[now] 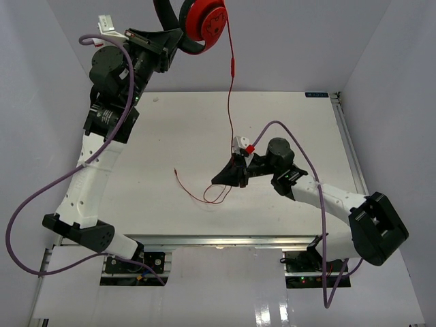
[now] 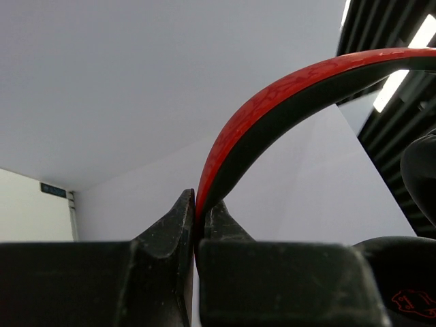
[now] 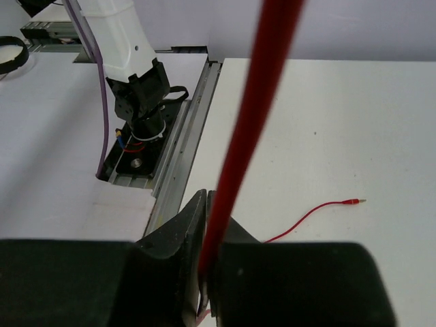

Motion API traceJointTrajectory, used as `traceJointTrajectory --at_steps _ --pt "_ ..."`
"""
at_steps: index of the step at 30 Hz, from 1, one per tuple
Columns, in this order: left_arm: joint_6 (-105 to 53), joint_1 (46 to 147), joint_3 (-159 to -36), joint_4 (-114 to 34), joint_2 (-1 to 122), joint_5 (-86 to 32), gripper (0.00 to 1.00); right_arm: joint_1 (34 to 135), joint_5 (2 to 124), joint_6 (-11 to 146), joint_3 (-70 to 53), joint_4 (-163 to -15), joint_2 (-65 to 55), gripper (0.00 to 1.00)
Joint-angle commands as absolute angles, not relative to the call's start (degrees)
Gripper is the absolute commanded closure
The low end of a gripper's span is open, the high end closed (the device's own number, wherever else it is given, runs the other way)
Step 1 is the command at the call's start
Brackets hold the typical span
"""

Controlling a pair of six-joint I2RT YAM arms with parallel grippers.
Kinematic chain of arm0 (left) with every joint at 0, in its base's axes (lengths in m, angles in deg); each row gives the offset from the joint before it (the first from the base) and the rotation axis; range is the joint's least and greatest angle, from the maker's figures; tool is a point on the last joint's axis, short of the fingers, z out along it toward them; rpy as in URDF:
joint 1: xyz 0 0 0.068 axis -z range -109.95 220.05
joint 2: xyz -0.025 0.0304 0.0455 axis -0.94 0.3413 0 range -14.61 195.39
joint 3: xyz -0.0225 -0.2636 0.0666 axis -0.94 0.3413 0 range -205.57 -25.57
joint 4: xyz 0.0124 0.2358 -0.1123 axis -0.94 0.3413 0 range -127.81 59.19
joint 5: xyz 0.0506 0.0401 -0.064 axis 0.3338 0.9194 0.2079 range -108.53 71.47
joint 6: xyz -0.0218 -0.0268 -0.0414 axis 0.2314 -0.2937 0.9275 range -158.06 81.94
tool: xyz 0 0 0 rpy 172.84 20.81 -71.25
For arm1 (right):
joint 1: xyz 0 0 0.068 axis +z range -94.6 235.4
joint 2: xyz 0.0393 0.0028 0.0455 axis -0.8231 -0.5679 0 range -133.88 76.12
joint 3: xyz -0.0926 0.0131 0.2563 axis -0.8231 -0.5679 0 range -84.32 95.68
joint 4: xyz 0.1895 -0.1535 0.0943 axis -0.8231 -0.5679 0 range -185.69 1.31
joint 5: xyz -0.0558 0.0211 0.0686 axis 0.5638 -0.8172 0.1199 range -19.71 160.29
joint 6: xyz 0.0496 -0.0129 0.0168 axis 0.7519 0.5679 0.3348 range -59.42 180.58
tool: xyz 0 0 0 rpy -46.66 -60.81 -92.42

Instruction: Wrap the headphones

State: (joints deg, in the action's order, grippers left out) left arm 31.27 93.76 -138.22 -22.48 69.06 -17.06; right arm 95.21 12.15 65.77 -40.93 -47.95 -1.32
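Left claw is sitting closest to the lens, clenching the red-and-dark headband of the headphones. Left arm is holding them raised well above the counter, toward the far side, red earcup facing the top camera. Thin red cable is hanging down from the earcup to the right claw, which is pinching it tight well above the counter's middle. Rest of the cable is trailing loose on the counter in a loop left of that claw, plug lying flat.
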Motion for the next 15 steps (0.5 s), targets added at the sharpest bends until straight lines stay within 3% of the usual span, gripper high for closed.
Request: traceJointTrajectory --at_steps 1,10,15 --pt "27.41 93.43 -140.71 -20.34 70.28 -3.78 1.00 95.99 18.87 56.24 -39.71 -61.67 2.95 0.92" --pt "8.96 93.75 -138.11 -17.26 76.49 9.62 1.00 97.22 47.16 34.86 -22.32 -107.44 2.41 0.92" --pt "-2.63 95.23 -134.41 -17.63 78.85 11.82 1.00 99.37 69.95 22.77 -19.77 -116.55 4.31 0.92"
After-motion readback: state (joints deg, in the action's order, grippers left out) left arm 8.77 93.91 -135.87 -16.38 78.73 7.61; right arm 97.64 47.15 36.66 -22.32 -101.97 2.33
